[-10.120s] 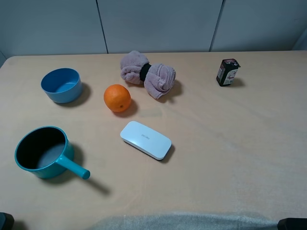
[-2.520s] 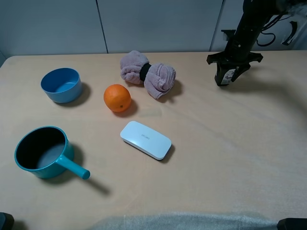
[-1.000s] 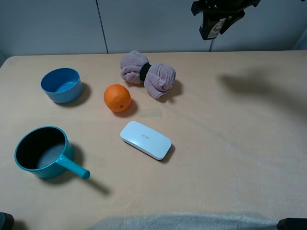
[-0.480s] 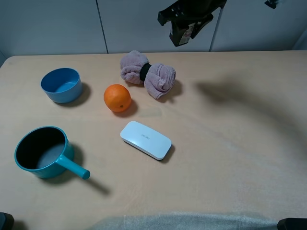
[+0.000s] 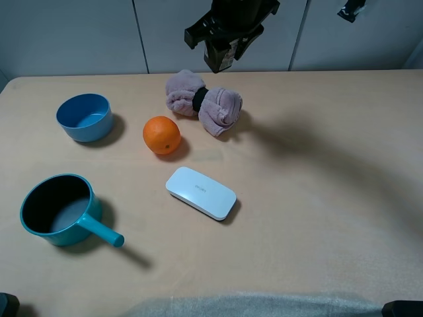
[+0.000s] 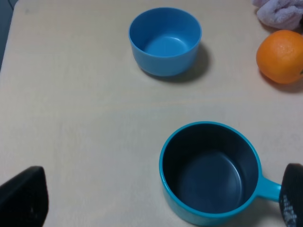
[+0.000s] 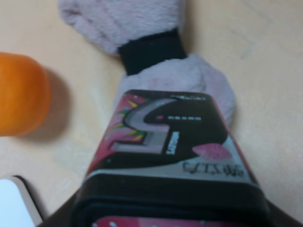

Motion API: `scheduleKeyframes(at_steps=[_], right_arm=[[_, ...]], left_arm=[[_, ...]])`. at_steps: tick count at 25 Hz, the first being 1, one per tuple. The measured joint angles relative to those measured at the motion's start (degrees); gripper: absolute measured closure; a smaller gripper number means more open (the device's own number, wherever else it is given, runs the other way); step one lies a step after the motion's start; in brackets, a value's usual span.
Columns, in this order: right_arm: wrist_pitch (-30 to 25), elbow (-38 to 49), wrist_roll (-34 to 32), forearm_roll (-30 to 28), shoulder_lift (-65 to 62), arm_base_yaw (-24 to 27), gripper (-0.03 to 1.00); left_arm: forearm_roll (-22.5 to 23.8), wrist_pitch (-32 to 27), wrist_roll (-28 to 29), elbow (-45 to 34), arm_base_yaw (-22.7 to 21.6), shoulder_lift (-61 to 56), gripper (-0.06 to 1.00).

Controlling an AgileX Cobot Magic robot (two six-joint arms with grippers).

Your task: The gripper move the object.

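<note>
exterior high view, desk (image 5: 317,218): pale tan top; everything resting on it lies in the left half.
right gripper (image 5: 226,46): reaches across from the right side, raised over the middle of the far edge; fingers closed tight on the object.
left gripper (image 6: 158,208): raised off the near-left side, fingers spread wide, holding nothing.
saucepan (image 5: 59,211): teal, dark inside, by the left edge toward the near-left corner.
towel (image 5: 203,100): mauve roll with a black band, close to the far edge, right under the carried load.
bowl (image 5: 84,117): blue, toward the far-left corner.
white case (image 5: 200,193): flat, about mid-desk, on the near side of the orange.
orange (image 5: 161,135): between bowl and towel, near the towel but not touching it.
object (image 5: 219,61): small dark box with red-pink print and a white label, off the desk, hanging in the right fingers above the towel.
risk, slip: the box looks smooth and is carried high; a loose pinch or a jerky sweep could drop it, probably onto the towel.
risk, set-down: lowered here, it would land on soft cloth and likely tip, or roll off toward the orange.
risk, contact: a steep descent could catch the towel or nudge the orange.
</note>
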State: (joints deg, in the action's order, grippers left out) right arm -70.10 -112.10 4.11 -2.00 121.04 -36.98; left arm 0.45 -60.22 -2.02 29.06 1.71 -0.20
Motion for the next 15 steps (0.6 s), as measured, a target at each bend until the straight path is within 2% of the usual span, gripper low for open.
scheduleKeyframes(at_steps=[9,15], right_arm=[[0.0,0.0,-0.5,-1.7,0.0,-5.3,0.6],[0.0,4.2,-1.4,-2.9,-0.1,-5.8,0.6]], left_arm=[[0.0,0.0,0.0,0.0,0.0,0.0,-0.05],[0.0,0.0,0.0,0.0,0.0,0.0,-0.05]])
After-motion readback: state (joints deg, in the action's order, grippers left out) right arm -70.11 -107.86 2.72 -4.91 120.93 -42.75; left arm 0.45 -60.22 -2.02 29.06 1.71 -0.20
